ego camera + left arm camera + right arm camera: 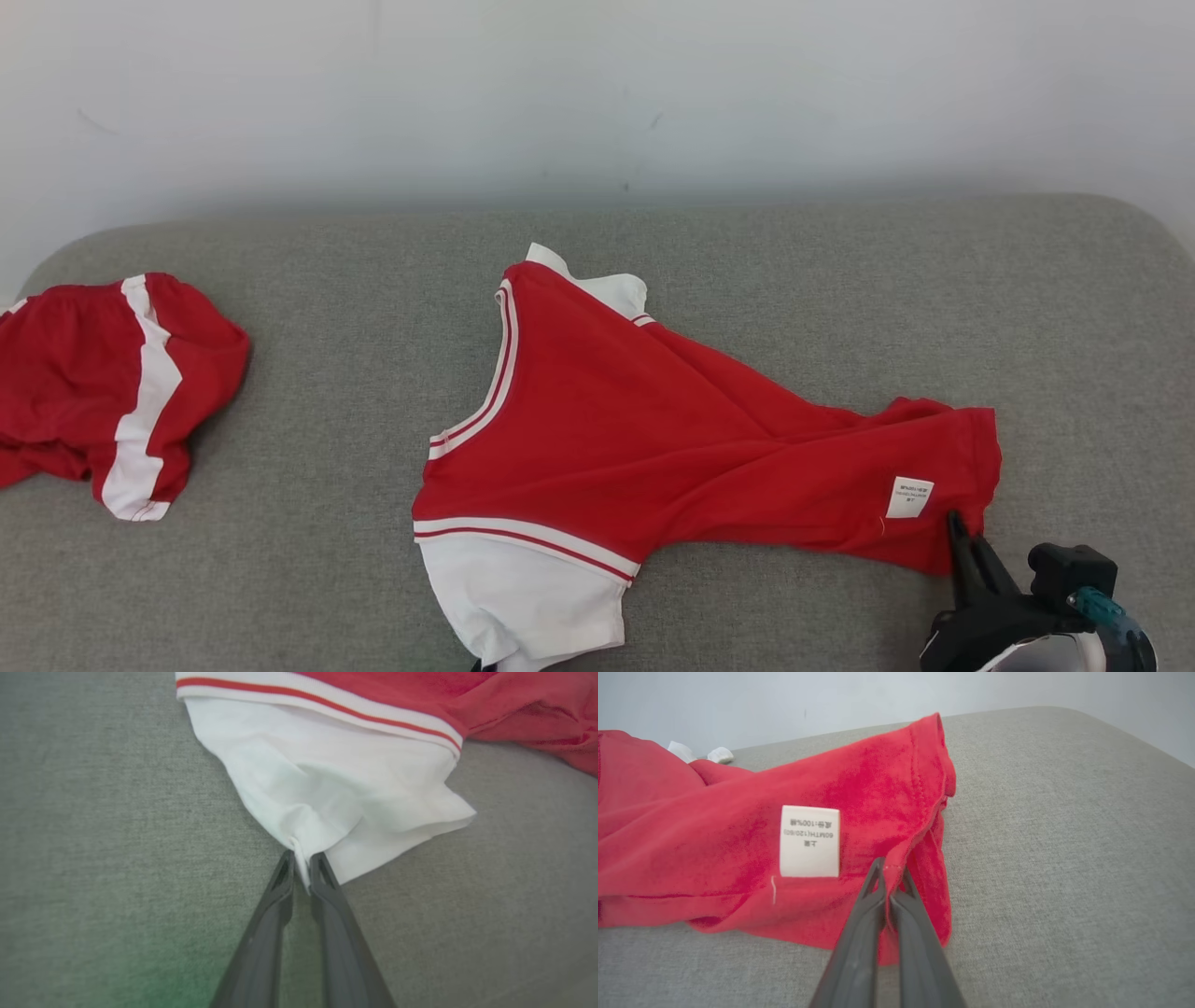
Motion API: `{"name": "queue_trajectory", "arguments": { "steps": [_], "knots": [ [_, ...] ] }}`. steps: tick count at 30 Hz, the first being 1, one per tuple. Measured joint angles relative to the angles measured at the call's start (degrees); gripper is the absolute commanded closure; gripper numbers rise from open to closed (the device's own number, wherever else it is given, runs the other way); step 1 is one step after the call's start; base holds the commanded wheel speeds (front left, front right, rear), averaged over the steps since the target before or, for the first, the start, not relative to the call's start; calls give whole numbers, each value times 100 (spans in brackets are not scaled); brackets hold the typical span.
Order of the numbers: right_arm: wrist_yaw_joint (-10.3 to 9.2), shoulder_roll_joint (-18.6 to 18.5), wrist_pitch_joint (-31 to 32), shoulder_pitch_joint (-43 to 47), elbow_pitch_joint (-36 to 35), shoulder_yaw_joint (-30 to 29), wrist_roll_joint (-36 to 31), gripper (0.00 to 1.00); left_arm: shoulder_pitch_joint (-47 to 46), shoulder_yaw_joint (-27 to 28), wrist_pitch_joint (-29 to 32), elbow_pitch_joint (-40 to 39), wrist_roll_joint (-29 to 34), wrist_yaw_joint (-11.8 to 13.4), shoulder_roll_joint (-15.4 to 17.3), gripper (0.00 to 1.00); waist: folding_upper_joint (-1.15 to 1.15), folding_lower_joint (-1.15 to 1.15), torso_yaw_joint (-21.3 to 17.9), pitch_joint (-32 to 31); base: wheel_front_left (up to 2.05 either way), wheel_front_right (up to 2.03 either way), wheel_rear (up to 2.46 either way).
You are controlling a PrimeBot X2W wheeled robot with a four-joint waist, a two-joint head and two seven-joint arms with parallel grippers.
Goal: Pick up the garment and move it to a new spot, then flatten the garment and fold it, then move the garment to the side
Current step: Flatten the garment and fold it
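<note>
Red shirt [653, 439] mid-surface [794, 252], close to the near edge. Long axis runs left to right, hem [944, 781] toward the near right corner. The right gripper [891, 877] is pinched tight on the hem corner beside the label [810, 841]. The left gripper [301, 861] is clamped on the tip of the white sleeve [336, 788] at the near edge. Both holds are on the near side, so lifting should carry it lengthwise. Shorts [112, 383] at the left edge, well apart.
</note>
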Motion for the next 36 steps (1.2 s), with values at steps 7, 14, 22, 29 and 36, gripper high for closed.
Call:
{"name": "queue_trajectory", "arguments": {
  "steps": [7,14,22,29,36],
  "knots": [
    [0,-1,-2,482,-630,147,67,100,244,252,25,-706,22,98,-16,100,0,0,43,-129,0,0,0],
    [0,-214,-2,1043,-1470,296,310,100,671,822,25,-1728,301,141,56,100,0,-1,41,-256,0,0,0],
    [0,-466,109,643,-2193,755,622,100,182,1147,25,-2469,589,13,421,100,0,-1,-96,-264,0,0,0],
    [0,-701,492,-861,-2371,1109,1210,100,-1839,625,514,-2377,560,-124,1168,100,0,0,-137,52,0,0,0],
    [0,-1146,931,-2944,-2208,1360,1846,100,-4570,-25,1141,-2208,-469,-158,1650,100,1,1,-125,705,0,0,0]
  ]
}}
